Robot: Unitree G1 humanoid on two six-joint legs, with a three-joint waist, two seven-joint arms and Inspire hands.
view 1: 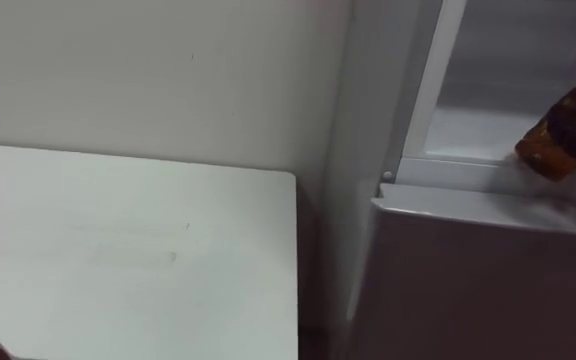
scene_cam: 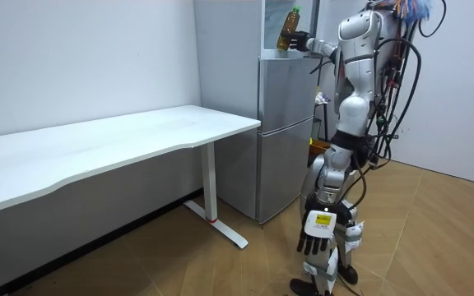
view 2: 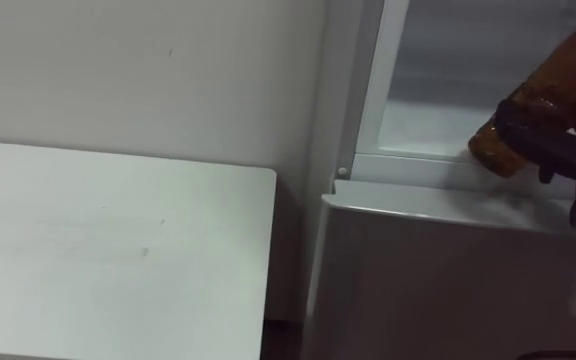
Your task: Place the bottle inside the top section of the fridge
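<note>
1. Bottle (view 2: pixel 546 90), filled with amber liquid, is tilted at the open upper compartment of the fridge (view 2: pixel 438 270). Its lower end sits just over the white sill at the front of that compartment. Whether it touches the sill cannot be told.
2. In the room view the bottle is up at the top of the fridge, with its yellow cap uppermost.
3. The right hand (view 2: pixel 553 148) is clamped on the bottle, its dark fingers wrapped round the lower body, with the arm reaching in from the right.
4. The left hand (scene_cam: pixel 318 233) hangs down beside the robot's thigh, fingers relaxed and pointing at the floor (scene_cam: pixel 434 238).
5. Below the sill, the grey lower door of the fridge is closed.
6. The robot stands upright facing the fridge, close in front of it.
7. A white worktop (view 1: pixel 118 250) stands just left of the fridge against the pale wall (view 1: pixel 168 70).
</note>
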